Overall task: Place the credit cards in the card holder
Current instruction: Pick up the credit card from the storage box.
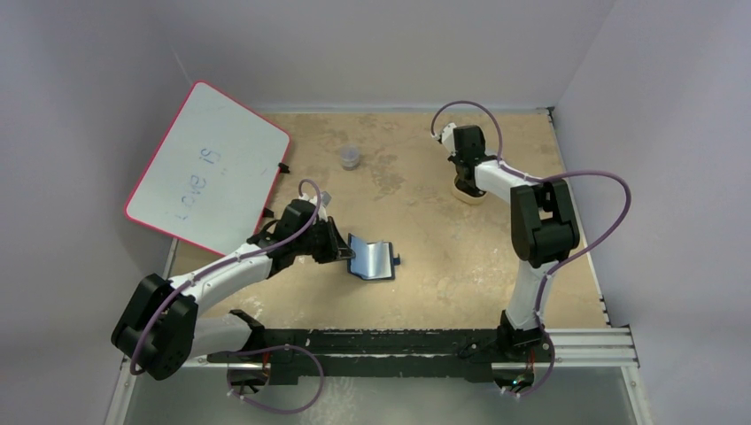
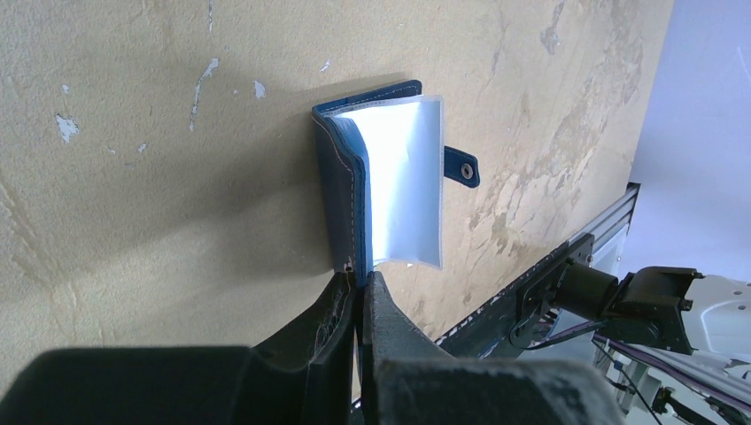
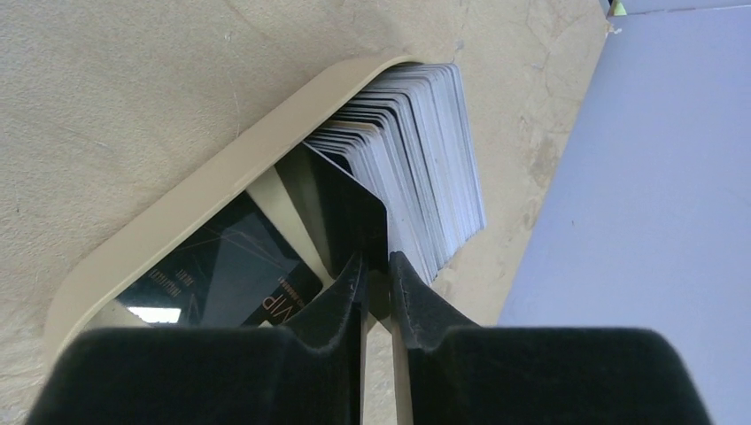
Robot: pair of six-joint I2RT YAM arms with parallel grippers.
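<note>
The card holder (image 1: 372, 258) is a navy folding case lying open mid-table, with a snap tab (image 2: 461, 166) and a pale inner sleeve (image 2: 407, 177). My left gripper (image 1: 341, 251) is shut on the edge of its navy cover (image 2: 352, 195), with the fingertips (image 2: 361, 276) pinching it. Several pale credit cards (image 3: 425, 150) stand packed in a tan tray (image 3: 221, 168) at the back right. A dark card (image 3: 350, 204) leans beside them. My right gripper (image 3: 376, 258) is over the tray (image 1: 469, 193), its jaws a narrow gap apart on either side of that card's corner.
Another dark card marked VIP (image 3: 221, 266) lies flat in the tray. A pink-edged whiteboard (image 1: 208, 164) leans at the back left. A small clear cup (image 1: 351, 158) stands at the back. A black rail (image 1: 425, 341) runs along the near edge.
</note>
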